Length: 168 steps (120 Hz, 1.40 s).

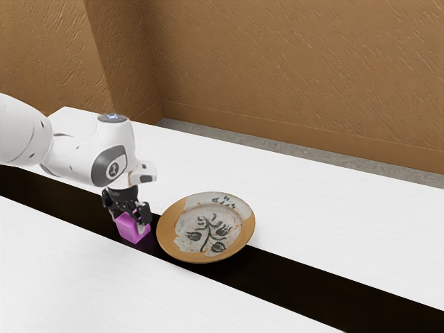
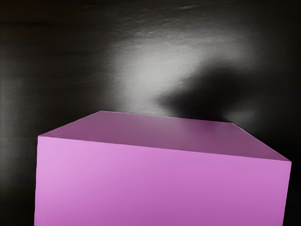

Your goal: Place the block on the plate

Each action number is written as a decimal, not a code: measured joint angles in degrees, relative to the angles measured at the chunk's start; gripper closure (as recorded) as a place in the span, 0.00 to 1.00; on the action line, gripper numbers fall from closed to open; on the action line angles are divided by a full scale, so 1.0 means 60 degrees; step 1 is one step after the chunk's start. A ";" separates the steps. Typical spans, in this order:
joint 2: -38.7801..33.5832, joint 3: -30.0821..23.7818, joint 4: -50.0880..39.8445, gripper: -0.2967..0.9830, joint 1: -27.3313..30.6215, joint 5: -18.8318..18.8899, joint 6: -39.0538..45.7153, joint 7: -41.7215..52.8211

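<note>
Exterior view: the white arm [image 1: 76, 156] comes in from the exterior view's left, and the black gripper [image 1: 127, 216] points down at its end. The magenta block [image 1: 132, 228] lies right at the gripper's lower end, under the hand, with part of the gripper in front of its side toward the exterior view's right. Whether the gripper is spread around the block or pinching it, I cannot tell.

The block is off the plate [image 1: 165, 235], just beside it, toward the exterior view's left, with a narrow stretch of the dark strip [image 1: 284, 279] showing between them. It sits over that strip, which runs lengthwise between two white parts of the table [image 1: 62, 277]; whether its underside touches the strip is hard to tell. The plate has a broad tan rim and a pale, worn-looking middle painted with dark plant shapes. It lies partly over the dark strip and partly over the white tabletop behind it. Farther back stands a brown, rough-textured wall [image 1: 298, 69], with a grey floor [image 1: 208, 135] at its foot.

In the wrist view the block is large and close to the hand, one broad face and an adjoining darker face visible. Beyond it is the dark surface, with a pale sheen and a soft-edged shadow across it.
</note>
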 joint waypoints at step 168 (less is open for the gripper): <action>-0.1994 -0.3927 -0.0566 0.45 0.0338 -0.0283 0.0211 -0.3318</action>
